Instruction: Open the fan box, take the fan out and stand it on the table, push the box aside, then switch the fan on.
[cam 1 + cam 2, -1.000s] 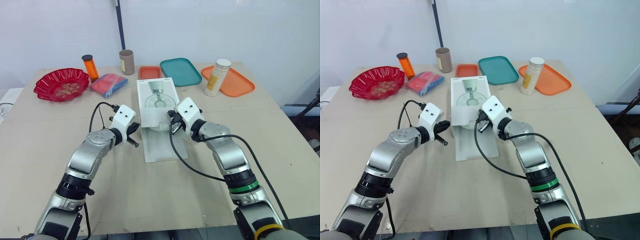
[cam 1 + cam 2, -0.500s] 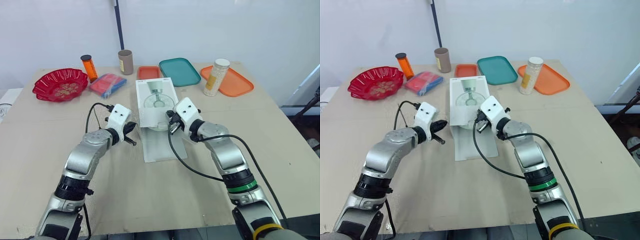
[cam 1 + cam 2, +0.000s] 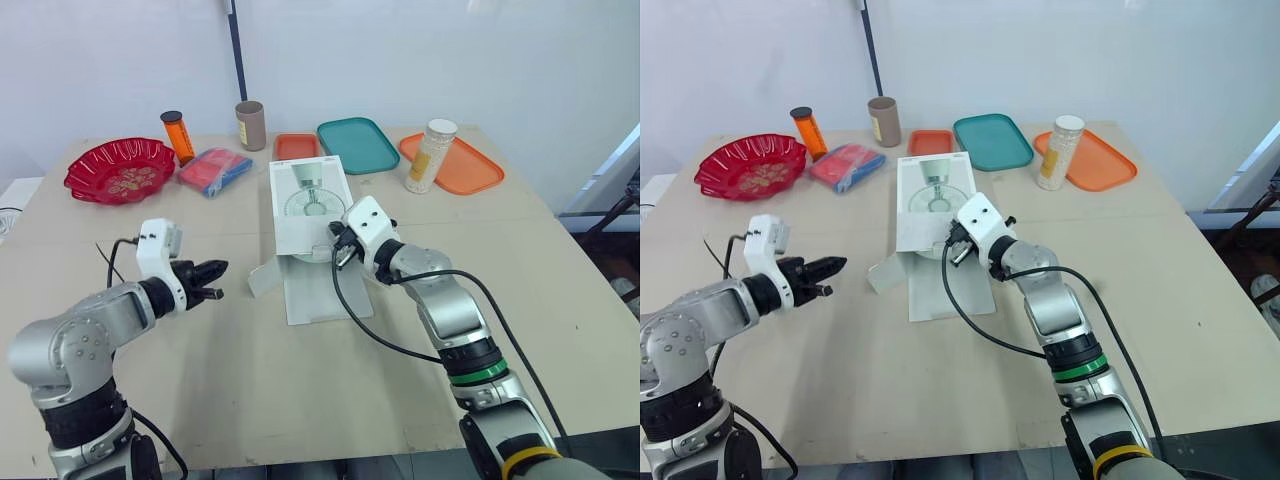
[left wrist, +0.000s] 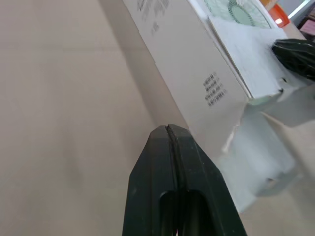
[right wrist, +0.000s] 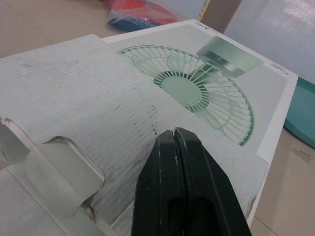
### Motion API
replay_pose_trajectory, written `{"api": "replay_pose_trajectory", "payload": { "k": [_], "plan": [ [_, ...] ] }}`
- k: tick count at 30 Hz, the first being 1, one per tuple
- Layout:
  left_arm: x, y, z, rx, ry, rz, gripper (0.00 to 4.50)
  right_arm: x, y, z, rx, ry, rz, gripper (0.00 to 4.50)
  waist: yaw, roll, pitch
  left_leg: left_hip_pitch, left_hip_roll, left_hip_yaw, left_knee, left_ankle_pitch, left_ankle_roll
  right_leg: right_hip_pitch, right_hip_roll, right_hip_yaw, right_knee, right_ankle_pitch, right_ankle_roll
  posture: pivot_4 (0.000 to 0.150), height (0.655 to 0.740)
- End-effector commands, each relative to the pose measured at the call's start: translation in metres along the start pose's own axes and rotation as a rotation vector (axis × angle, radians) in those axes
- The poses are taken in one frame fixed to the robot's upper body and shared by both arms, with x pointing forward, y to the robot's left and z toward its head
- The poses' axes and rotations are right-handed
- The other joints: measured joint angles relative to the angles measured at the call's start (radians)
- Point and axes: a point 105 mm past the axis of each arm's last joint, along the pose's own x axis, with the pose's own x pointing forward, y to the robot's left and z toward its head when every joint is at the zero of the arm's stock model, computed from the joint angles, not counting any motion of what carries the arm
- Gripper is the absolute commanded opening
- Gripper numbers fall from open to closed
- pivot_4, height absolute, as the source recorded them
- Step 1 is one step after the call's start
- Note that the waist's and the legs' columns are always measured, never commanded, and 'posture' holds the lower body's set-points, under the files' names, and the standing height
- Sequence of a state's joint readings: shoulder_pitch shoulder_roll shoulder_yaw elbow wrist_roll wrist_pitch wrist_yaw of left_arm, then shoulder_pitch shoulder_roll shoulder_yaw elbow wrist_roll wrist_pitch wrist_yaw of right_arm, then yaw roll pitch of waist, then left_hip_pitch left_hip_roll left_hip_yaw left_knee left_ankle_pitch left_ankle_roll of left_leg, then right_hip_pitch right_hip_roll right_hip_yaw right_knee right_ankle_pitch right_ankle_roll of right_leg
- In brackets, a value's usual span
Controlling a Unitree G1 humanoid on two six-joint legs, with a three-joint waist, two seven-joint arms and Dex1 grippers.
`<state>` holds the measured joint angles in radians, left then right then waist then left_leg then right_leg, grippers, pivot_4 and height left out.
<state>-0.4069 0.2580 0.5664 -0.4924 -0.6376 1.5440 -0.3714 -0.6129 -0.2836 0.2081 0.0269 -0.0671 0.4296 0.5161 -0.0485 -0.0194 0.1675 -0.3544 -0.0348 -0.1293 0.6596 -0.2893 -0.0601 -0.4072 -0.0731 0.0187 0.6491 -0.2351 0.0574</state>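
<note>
White cardboard fan box point(image 3: 312, 200) lying flat at the middle of the table point(image 3: 300, 400), long axis running 12 to 6 o'clock. Printed on the top face, a pale green fan with a round grille and a pale green base. Near end opened: long end flap point(image 3: 322, 295) folded out flat on the tabletop toward 6 o'clock, small side flap point(image 3: 262, 278) splayed toward 8 o'clock.

Right gripper point(image 3: 337, 253) at the box's 5 o'clock corner, black fingers pressed together at the near edge of the top face; contact hard to judge. Left gripper point(image 3: 212, 278) at 8 o'clock from the box, well apart from it, fingers likewise pressed together, pinching nothing, aimed toward the side flap.

Added by the head views, the table's far edge: red bowl point(image 3: 122, 170) at 10 o'clock, orange bottle point(image 3: 180, 136) and blue-red packet point(image 3: 215, 170) at 11, brown cup point(image 3: 252, 124) near 12, teal tray point(image 3: 360, 143) at 1, orange tray point(image 3: 470, 168) at 2.

Added by the left wrist view, the box's side wall with small black print point(image 4: 211, 91).

Added by the right wrist view, a ribbed, scuffed texture on the near part of the top face and a rounded tuck tab point(image 5: 59, 167) with a ragged edge.
</note>
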Motion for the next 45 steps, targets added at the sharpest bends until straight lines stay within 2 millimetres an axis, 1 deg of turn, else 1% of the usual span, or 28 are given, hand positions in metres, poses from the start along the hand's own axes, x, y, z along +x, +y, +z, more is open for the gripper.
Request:
{"api": "replay_pose_trajectory", "payload": {
  "k": [1,5,7,9,11,14,19,24,26,30,31,32,33,37,42,45],
  "plan": [
    [-0.010,-0.006,0.001,-0.024,-0.002,-0.044,0.00,0.002,0.014,-0.014,0.018,0.054,0.043,0.01,0.000,-0.001,0.000,0.000,0.000,0.000,0.000,0.000,0.000,0.000,0.000,0.000,0.000,0.000,0.000,0.150,0.7400],
    [-0.031,-0.004,0.007,0.029,0.016,-0.080,0.00,0.002,0.014,-0.014,0.016,0.056,0.044,0.01,-0.002,-0.001,0.000,0.001,0.001,0.001,-0.001,0.000,-0.001,-0.001,0.001,0.000,0.000,0.001,-0.001,0.150,0.7400],
    [-0.038,-0.001,0.005,0.045,0.046,-0.081,0.00,0.001,0.014,-0.014,0.016,0.057,0.044,0.01,0.000,-0.001,0.000,0.001,0.002,0.001,-0.002,0.000,-0.002,-0.001,0.001,0.000,0.000,0.000,-0.002,0.150,0.7400],
    [-0.044,-0.004,0.002,0.061,0.076,-0.102,0.00,0.001,0.015,-0.014,0.016,0.057,0.046,0.01,0.001,-0.001,0.000,0.001,0.002,0.001,-0.002,0.000,-0.002,-0.001,0.001,0.000,-0.001,0.000,-0.002,0.150,0.7400],
    [-0.044,-0.015,-0.004,0.061,0.088,-0.156,0.00,0.000,0.015,-0.014,0.016,0.057,0.045,0.01,0.001,-0.002,-0.001,0.001,0.002,0.001,-0.002,0.000,-0.002,-0.001,0.001,0.000,-0.001,0.000,-0.002,0.150,0.7400],
    [-0.039,-0.028,-0.013,0.030,0.084,-0.207,0.00,-0.001,0.016,-0.015,0.015,0.058,0.044,0.01,0.003,-0.002,-0.001,0.001,0.002,0.000,-0.002,0.000,-0.001,0.000,0.000,0.000,-0.001,0.000,-0.002,0.150,0.7400],
    [-0.033,-0.034,-0.027,-0.020,0.068,-0.192,0.00,-0.005,0.017,-0.017,0.018,0.064,0.040,0.01,0.002,-0.003,-0.002,0.001,0.002,0.001,-0.003,0.000,-0.002,-0.001,0.000,0.001,-0.001,0.001,-0.002,0.150,0.7400],
    [-0.030,-0.038,-0.023,-0.053,0.028,-0.184,1.44,-0.008,0.017,-0.019,0.023,0.073,0.039,0.00,0.004,-0.005,-0.004,0.002,0.002,0.001,-0.003,0.000,-0.002,0.000,0.000,0.001,-0.001,0.001,-0.002,0.150,0.7400],
    [-0.030,-0.042,-0.023,-0.066,0.029,-0.197,2.25,-0.009,0.016,-0.019,0.022,0.075,0.038,0.00,0.004,-0.005,-0.004,0.002,0.002,0.001,-0.003,0.000,-0.002,0.000,0.000,0.001,-0.001,0.001,-0.002,0.150,0.7400],
    [-0.030,-0.048,-0.027,-0.108,0.040,-0.198,3.50,-0.009,0.016,-0.019,0.020,0.076,0.038,0.00,0.004,-0.005,-0.004,0.002,0.002,0.001,-0.003,0.000,-0.002,-0.001,0.000,0.001,-0.001,0.001,-0.002,0.150,0.7400],
    [-0.030,-0.051,-0.030,-0.120,0.048,-0.199,4.03,-0.009,0.017,-0.019,0.021,0.076,0.039,0.00,0.005,-0.005,-0.004,0.002,0.002,0.001,-0.003,0.000,-0.002,-0.001,0.000,0.001,-0.001,0.001,-0.002,0.150,0.7400],
    [-0.030,-0.052,-0.033,-0.130,0.057,-0.197,4.36,-0.010,0.017,-0.019,0.021,0.076,0.042,0.00,0.005,-0.005,-0.004,0.002,0.002,0.001,-0.003,0.000,-0.002,0.000,0.000,0.001,-0.001,0.001,-0.002,0.150,0.7400],
    [-0.031,-0.053,-0.035,-0.139,0.062,-0.192,4.44,-0.010,0.017,-0.019,0.022,0.077,0.042,0.00,0.005,-0.005,-0.004,0.002,0.002,0.001,-0.003,0.000,-0.001,0.000,0.000,0.001,-0.001,0.001,-0.002,0.150,0.7400],
    [-0.026,-0.053,-0.037,-0.171,0.059,-0.170,4.44,-0.011,0.017,-0.020,0.020,0.081,0.044,0.00,0.007,-0.005,-0.004,0.002,0.002,0.001,-0.004,0.000,-0.001,0.000,0.000,0.001,-0.001,0.000,-0.003,0.150,0.7400],
    [-0.017,-0.064,-0.042,-0.194,0.058,-0.184,4.44,-0.011,0.015,-0.020,0.014,0.088,0.042,0.00,0.007,-0.005,-0.004,0.002,0.002,0.002,-0.004,-0.001,-0.001,0.000,0.001,0.001,-0.002,0.000,-0.003,0.150,0.7400],
    [-0.011,-0.069,-0.046,-0.241,0.047,-0.190,4.44,-0.012,0.013,-0.022,0.006,0.093,0.040,0.00,0.008,-0.005,-0.004,0.002,0.002,0.002,-0.004,-0.001,-0.001,0.000,0.001,0.001,-0.002,0.000,-0.003,0.150,0.7400]
  ]
}}
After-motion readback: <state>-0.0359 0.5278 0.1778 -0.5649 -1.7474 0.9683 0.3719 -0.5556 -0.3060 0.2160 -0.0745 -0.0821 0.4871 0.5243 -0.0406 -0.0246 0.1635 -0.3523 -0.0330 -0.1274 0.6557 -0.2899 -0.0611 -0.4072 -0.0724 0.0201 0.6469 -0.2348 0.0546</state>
